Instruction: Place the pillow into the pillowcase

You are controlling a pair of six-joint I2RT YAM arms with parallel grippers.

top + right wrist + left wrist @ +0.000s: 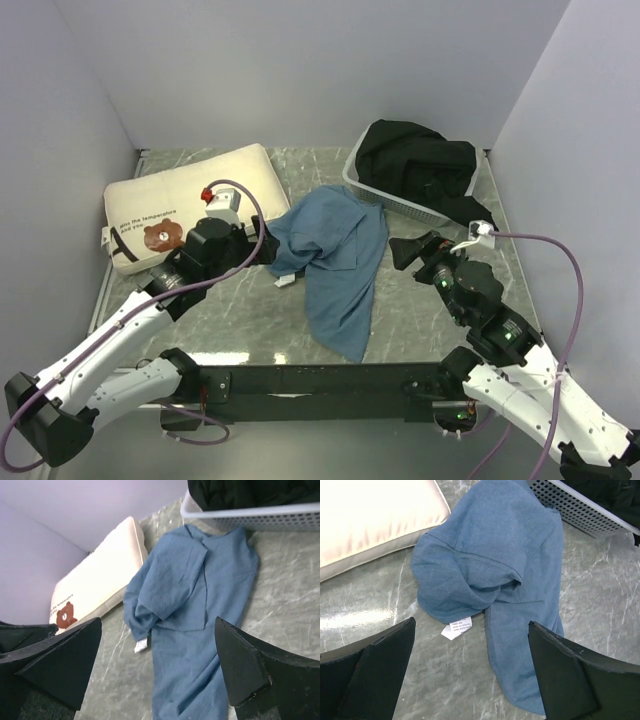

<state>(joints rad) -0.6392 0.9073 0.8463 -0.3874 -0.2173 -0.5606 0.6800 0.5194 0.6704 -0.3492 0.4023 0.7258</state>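
Observation:
The cream pillow (190,195) with a brown bear print lies at the back left of the table. The dusty-blue pillowcase (335,255) lies crumpled in the middle, its white label (284,280) at its left edge. My left gripper (268,250) is open and empty, just left of the pillowcase. My right gripper (405,250) is open and empty, just right of it. The left wrist view shows the pillowcase (490,555) ahead of the left gripper (471,625), with the pillow (370,515) at top left. The right wrist view shows the pillowcase (200,580) ahead of the right gripper (158,622), and the pillow (100,580).
A white mesh basket (368,192) holding black clothing (415,165) stands at the back right, touching the pillowcase's far corner. It also shows in the left wrist view (580,510) and the right wrist view (250,512). Grey walls enclose the marble table on three sides.

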